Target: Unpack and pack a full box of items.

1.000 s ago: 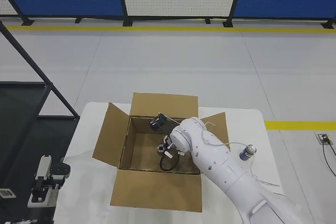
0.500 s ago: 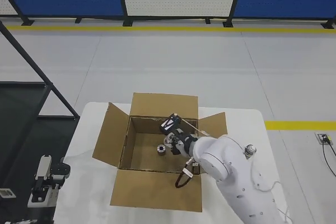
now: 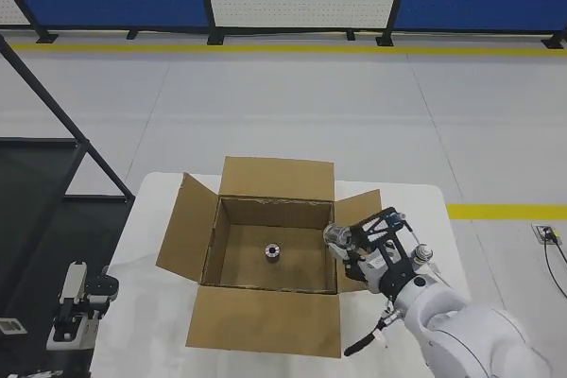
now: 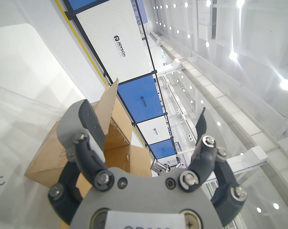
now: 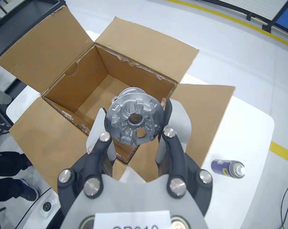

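Note:
An open cardboard box [image 3: 265, 319] stands in the middle of the white table [image 3: 146, 312], all flaps folded out. One small metal ring part [image 3: 272, 251] lies on its floor. My right gripper [image 3: 340, 239] hangs above the box's right flap, shut on a silver toothed metal hub [image 5: 134, 119]; the right wrist view looks past the hub into the box [image 5: 70, 82]. My left gripper [image 4: 144, 117] is open and holds nothing; it points upward beside the box [image 4: 127, 153].
A blue spray can [image 3: 419, 255] stands on the table right of the box, seen lying sideways in the right wrist view as the spray can [image 5: 227, 169]. A black metal rack [image 3: 38, 189] stands left of the table.
The right arm has risen out of the box and swung right, carrying the silver hub to above the right flap. The small ring part stayed on the box floor.

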You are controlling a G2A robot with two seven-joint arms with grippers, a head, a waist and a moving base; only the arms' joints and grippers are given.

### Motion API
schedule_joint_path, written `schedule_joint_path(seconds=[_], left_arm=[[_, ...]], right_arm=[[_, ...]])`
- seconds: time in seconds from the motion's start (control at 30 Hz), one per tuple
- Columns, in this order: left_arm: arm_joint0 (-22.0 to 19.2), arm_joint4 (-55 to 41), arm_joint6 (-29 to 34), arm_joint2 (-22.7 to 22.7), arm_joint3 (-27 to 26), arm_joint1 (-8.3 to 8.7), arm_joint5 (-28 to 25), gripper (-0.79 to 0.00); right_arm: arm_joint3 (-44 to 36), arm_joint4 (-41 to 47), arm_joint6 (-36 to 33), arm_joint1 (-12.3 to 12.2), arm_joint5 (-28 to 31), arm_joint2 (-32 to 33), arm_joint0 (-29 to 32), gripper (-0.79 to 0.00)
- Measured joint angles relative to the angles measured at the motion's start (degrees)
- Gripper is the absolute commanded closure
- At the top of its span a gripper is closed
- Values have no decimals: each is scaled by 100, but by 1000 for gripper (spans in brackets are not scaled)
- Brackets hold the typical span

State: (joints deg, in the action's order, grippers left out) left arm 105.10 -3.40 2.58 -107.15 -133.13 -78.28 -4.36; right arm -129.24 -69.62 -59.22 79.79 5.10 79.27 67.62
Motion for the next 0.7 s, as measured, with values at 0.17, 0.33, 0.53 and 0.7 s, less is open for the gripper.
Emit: schedule_joint_path(seconds=[0.17, 0.33, 0.53, 0.7], left_arm=[[0, 0, 0, 0, 0, 0, 0, -785], [0, 0, 0, 0, 0, 0, 0, -785], [0, 0, 0, 0, 0, 0, 0, -785], [0, 0, 0, 0, 0, 0, 0, -785]], right_arm=[[-435, 153, 247, -54, -97, 601, 726, 0], [-544, 333, 610, -91, -251, 1198, 1351, 0], [-541, 529, 844, -114, -565, 1773, 1988, 0], [-377, 671, 440, -164, -363, 2044, 2260, 0]])
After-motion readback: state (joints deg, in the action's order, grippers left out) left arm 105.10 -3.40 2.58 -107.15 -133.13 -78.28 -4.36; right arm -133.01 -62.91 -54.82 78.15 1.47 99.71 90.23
